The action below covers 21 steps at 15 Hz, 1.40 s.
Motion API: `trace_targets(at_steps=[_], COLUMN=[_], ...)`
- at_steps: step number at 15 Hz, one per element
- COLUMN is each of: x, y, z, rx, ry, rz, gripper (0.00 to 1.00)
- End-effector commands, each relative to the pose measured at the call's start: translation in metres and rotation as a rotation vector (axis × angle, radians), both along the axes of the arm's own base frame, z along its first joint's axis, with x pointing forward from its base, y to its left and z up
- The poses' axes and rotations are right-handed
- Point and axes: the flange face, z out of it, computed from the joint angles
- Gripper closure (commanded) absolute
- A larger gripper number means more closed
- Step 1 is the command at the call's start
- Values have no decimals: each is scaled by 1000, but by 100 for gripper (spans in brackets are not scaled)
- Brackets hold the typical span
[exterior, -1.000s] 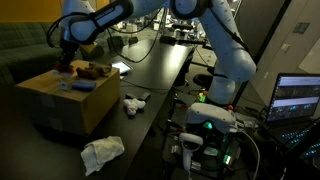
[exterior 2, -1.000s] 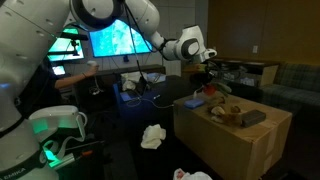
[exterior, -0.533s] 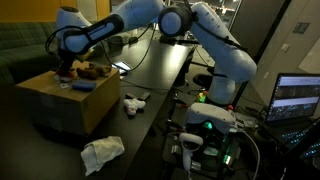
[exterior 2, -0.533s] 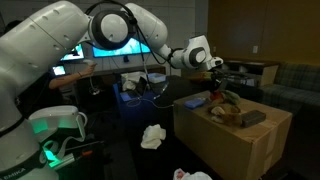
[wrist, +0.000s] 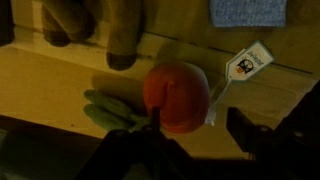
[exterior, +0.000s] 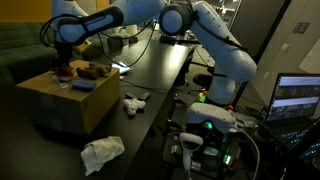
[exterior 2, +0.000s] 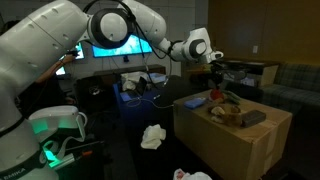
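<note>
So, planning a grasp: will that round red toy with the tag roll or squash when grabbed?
The red toy looks plush, so probably soft and light. Its round body may roll on the box top, though the green leaves and tag should damp that.

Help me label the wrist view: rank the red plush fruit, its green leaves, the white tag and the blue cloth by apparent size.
1. red plush fruit
2. green leaves
3. white tag, only slightly smaller than the leaves
Unranked: blue cloth, cut off by the top edge of the picture.
</note>
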Motion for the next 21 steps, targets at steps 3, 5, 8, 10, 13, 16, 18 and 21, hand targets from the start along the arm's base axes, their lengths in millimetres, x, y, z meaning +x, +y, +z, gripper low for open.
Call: trace_targets(at_steps=[3, 5, 8, 10, 13, 16, 18, 21], x=[-33, -54, -87, -112, -151, -194, -227, -276], y=[7, 8, 4, -4, -23, -43, -57, -78], z=[79, 102, 133, 149, 167, 179, 184, 190], rx=[49, 54, 63, 71, 71, 78, 79, 111], ry=[8, 17, 43, 67, 91, 109, 131, 149], rz=[42, 52, 43, 22, -47, -124, -169, -236], gripper=[0, 0, 0, 0, 0, 0, 0, 0])
